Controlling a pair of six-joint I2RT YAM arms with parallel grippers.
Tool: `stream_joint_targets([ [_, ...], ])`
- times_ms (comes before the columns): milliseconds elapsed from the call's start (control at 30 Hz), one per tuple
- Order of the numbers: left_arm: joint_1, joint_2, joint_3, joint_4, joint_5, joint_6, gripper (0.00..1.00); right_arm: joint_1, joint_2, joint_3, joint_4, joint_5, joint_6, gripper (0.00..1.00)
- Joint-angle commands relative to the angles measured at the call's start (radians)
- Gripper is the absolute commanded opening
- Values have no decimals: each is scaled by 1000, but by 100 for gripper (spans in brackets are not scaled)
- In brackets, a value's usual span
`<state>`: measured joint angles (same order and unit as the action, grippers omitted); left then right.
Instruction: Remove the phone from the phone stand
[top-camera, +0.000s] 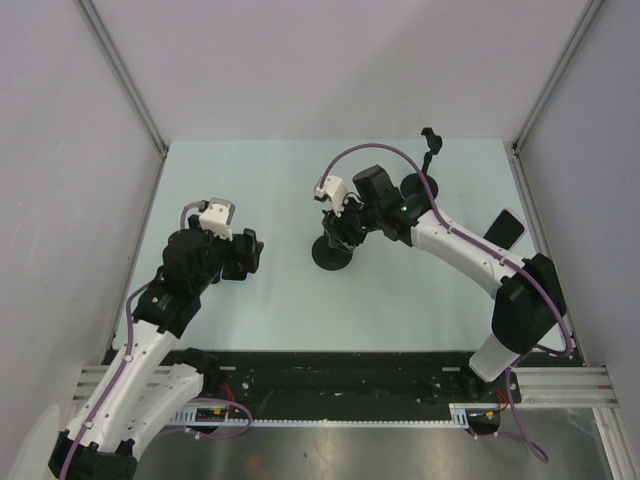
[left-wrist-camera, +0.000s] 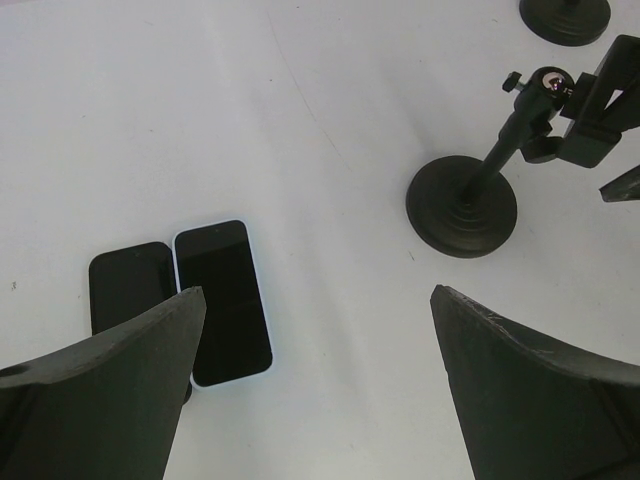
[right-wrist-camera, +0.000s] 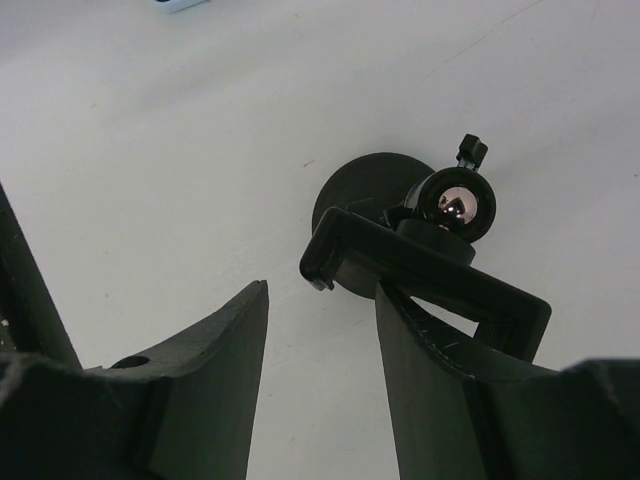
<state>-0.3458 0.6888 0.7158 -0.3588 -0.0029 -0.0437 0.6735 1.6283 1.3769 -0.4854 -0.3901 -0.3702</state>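
At the stand (top-camera: 333, 252) the clamp (right-wrist-camera: 430, 285) looks bare: no phone sits in it. Two phones lie flat on the surface (top-camera: 280, 190) left of the stand, touching side by side, a pale-edged phone (left-wrist-camera: 225, 300) and a dark phone (left-wrist-camera: 128, 285). I cannot tell which of them is the task's. I judge the lifting-out done, and the step in hand to be some handling of the clamp itself.

The right jaws stand half apart astride the clamp's free end, one finger clear of it, and do not appear clenched. If the clamp is to be gripped, the next move calls for a square closing that does not tip the stand.

The right arm (top-camera: 470, 255) reaches low over the stand, wrist tilted down. The left arm (top-camera: 165, 300) hangs left of the stand above the phones, jaws released wide and holding nothing.
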Motion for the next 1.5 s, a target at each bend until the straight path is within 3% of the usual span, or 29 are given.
stream_joint_targets([
  [0, -1, 3, -3, 37, 24, 38, 100, 32, -47, -21, 100, 143, 45, 50],
  [367, -1, 15, -4, 37, 29, 38, 100, 112, -84, -76, 156, 371, 171, 45],
  [600, -1, 15, -4, 38, 27, 36, 100, 100, -186, -76, 105, 414, 182, 47],
  [900, -1, 25, -4, 37, 34, 34, 100, -34, -208, -76, 93, 326, 165, 47],
  [1467, -1, 29, -4, 38, 35, 36, 100, -43, -88, -75, 183, 257, 160, 44],
])
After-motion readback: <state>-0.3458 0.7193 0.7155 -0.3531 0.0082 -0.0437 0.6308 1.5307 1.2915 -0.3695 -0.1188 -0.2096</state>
